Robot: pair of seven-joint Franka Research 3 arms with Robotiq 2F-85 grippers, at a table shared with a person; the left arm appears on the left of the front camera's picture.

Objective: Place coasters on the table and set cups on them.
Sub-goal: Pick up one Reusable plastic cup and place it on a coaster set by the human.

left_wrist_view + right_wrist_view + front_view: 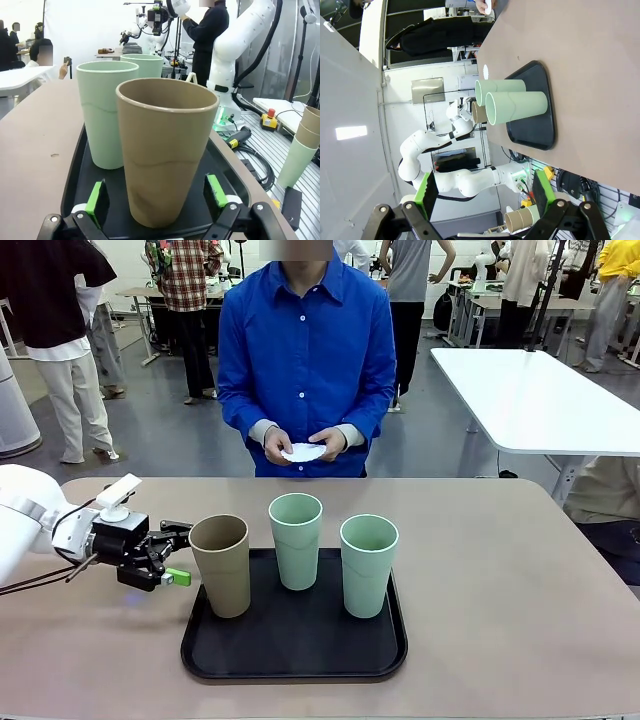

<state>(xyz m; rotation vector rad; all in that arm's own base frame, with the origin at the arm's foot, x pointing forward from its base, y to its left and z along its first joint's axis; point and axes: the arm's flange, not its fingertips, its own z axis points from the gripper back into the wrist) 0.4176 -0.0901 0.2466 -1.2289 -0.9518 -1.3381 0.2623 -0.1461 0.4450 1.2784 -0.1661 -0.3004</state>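
Note:
Three cups stand upright on a black tray [295, 645] on the beige table [500, 570]: a tan cup [220, 565] at the left and two mint cups [296, 540] [368, 565]. My left gripper [182, 552] is open, level with the tan cup's lower half and just left of it. In the left wrist view the tan cup [167, 155] stands close ahead of that gripper [155, 200], its green pads [95, 202] apart from the cup's wall. The person at the far side holds white coasters [303, 452] in both hands. My right gripper [485, 192] is open and holds nothing, off the table's side.
A white table [540, 390] stands at the back right, with people walking behind it. Spare stacked cups [305, 145] sit off the table near the right arm's base. Bare tabletop lies left, right and beyond the tray.

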